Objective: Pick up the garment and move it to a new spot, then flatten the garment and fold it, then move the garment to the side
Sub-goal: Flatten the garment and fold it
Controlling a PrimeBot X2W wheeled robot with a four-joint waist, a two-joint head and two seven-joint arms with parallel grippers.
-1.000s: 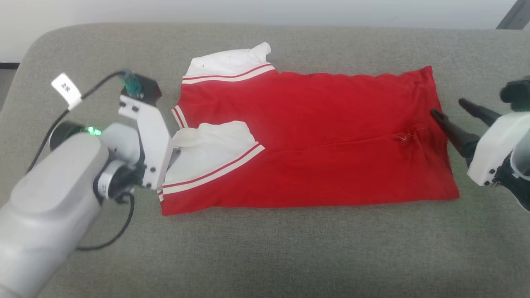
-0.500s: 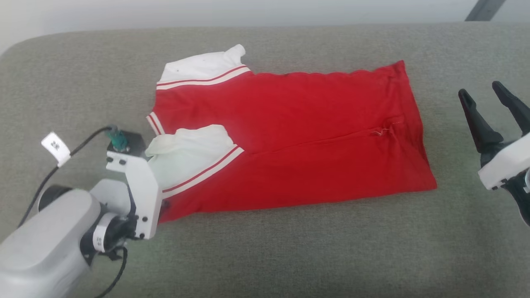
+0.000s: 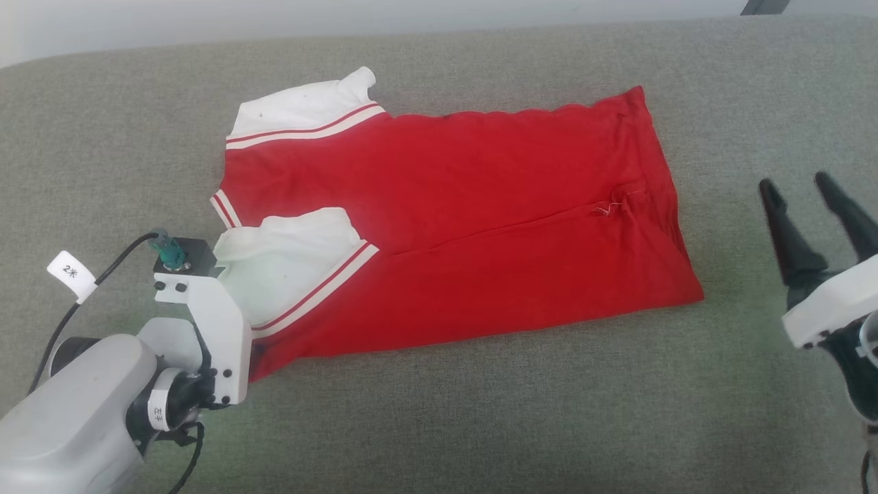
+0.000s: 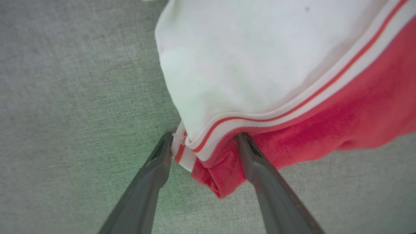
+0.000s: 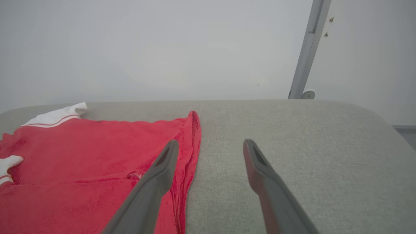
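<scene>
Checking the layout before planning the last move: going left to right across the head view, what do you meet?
In order: white cable tag, left arm's white wrist bracket, garment, right pincer.

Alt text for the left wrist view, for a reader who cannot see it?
The left gripper is open, its two dark fingers straddling a folded corner of the garment, where a white sleeve with red-white striped trim lies over red cloth. Beneath is a grey fabric surface.
</scene>
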